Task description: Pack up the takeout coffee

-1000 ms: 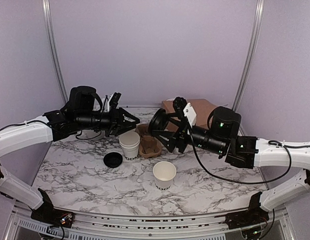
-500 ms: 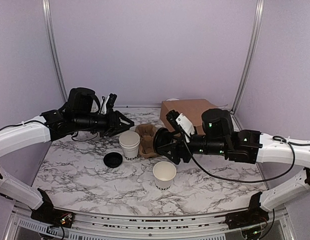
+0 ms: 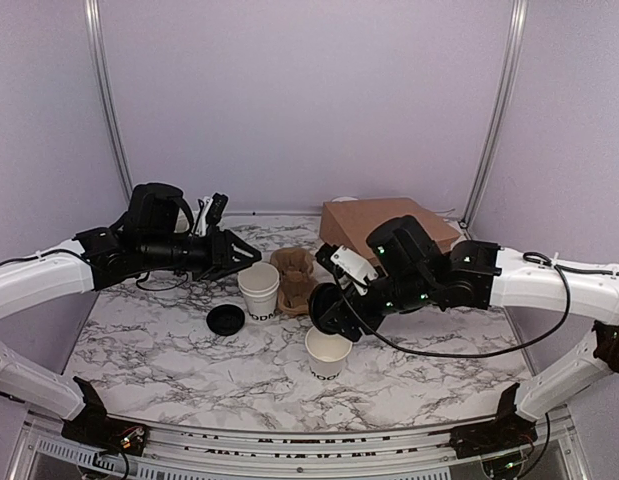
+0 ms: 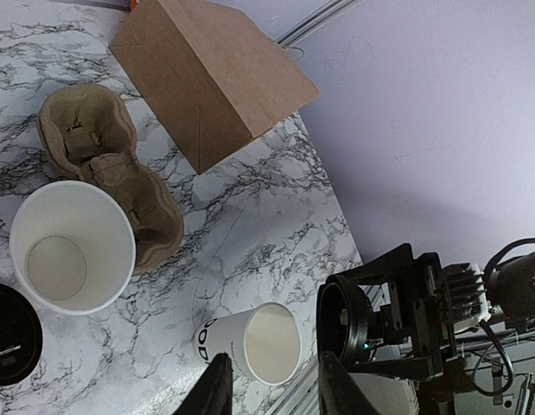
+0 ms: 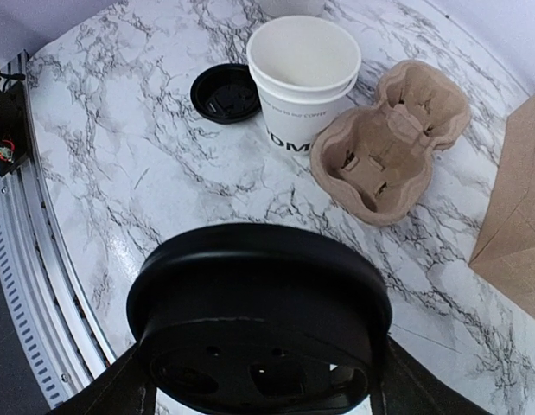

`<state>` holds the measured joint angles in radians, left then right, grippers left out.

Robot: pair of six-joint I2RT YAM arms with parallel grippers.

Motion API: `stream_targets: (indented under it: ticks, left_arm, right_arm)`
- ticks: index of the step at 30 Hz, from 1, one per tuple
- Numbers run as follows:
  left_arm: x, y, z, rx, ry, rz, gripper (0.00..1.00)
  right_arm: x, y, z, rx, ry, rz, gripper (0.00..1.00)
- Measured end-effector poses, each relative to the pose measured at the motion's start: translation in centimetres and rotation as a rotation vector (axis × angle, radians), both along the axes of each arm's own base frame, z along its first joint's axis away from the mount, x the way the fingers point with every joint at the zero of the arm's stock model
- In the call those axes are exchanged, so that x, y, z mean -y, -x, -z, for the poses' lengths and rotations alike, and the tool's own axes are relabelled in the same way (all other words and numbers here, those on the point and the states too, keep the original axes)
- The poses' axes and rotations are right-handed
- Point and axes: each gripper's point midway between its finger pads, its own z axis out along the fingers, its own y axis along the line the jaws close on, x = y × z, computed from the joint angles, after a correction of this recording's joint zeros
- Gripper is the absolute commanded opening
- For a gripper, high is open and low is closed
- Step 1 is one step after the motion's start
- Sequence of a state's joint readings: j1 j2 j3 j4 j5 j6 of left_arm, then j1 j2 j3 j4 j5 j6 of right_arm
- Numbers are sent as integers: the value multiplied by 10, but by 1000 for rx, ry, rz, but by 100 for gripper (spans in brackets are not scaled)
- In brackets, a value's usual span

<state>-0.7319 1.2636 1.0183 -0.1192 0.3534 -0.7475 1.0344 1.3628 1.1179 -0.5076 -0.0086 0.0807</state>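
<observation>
- Top view, progress. The right gripper (image 3: 334, 302) is clamped on a black lid, the held lid (image 3: 325, 314). It hangs tilted just above the open front cup (image 3: 328, 352), low centre of the frame, and is not yet seated.
- The rear cup (image 3: 259, 289), left of centre, is also open, with a loose lid (image 3: 226, 320) flat on the table (image 3: 149, 345) at its lower left. The carrier (image 3: 297, 281) is empty, and the paper bag (image 3: 384, 222) lies on its side behind it.
- The task looks to be at an early stage: capping and packing the cup both remain.
- Top view, change. A second earlier the held lid was higher, beside the carrier; it has since swung down and forward to the front cup. The left gripper (image 3: 239, 254) has drawn back slightly toward the left. Cups, loose lid, carrier and bag have not moved.
- Left wrist view. The left gripper (image 4: 276, 391) has its fingers (image 4: 217, 389) apart at the bottom edge, with nothing between them.
- The front cup (image 4: 254, 343) stands upright on the table below the gripper, lettering on its side. The held lid (image 4: 341, 320) stands on edge just to its right, apart from the rim.
- Right wrist view. The held lid (image 5: 258, 294) fills the lower frame, gripped at both sides, and hides the front cup. The rear cup (image 5: 302, 69), loose lid (image 5: 226, 92) and carrier (image 5: 388, 143) sit above it.
</observation>
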Motion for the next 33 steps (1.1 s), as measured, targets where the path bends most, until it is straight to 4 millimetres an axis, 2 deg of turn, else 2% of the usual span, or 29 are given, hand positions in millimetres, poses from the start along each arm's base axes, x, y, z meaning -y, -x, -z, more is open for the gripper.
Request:
stream_targets:
  ticks: [24,33]
  left_arm:
    - [-16,12,21,-9,-27,-19,36]
    - [-15,11,20,-4,-22,-19,36]
  right_arm:
    - [4,-1,31,-167,267,0,79]
    - [5,5,38,-216,312,-13,78]
